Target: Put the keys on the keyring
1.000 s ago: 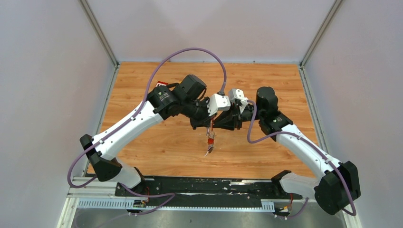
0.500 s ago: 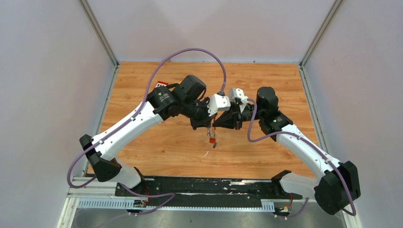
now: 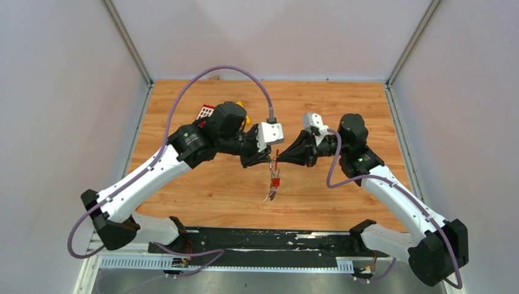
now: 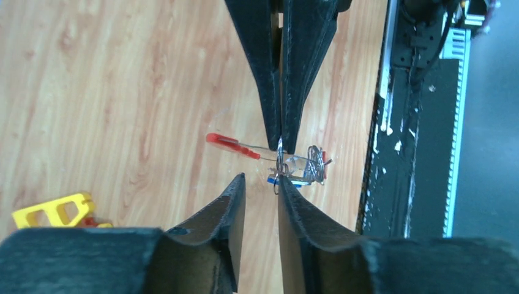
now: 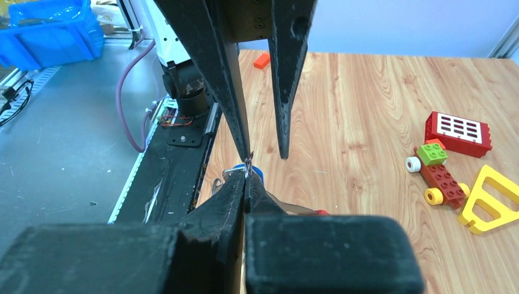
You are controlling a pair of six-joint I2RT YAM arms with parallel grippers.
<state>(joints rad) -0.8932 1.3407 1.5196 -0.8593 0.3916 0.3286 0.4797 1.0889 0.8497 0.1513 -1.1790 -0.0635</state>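
**Right fingers (image 5: 245,181) pinch the keyring (image 3: 276,181); left fingers (image 3: 270,160) stand parted**

The right fingers are closed tight on the keyring's thin wire loop. The left fingers meet them almost tip to tip, with a narrow gap between them, and grip nothing. The keyring hangs just below both tips. The keys (image 3: 269,195) dangle beneath it over the tabletop (image 3: 220,196). Toy blocks (image 5: 444,174) lie well away from the fingers.
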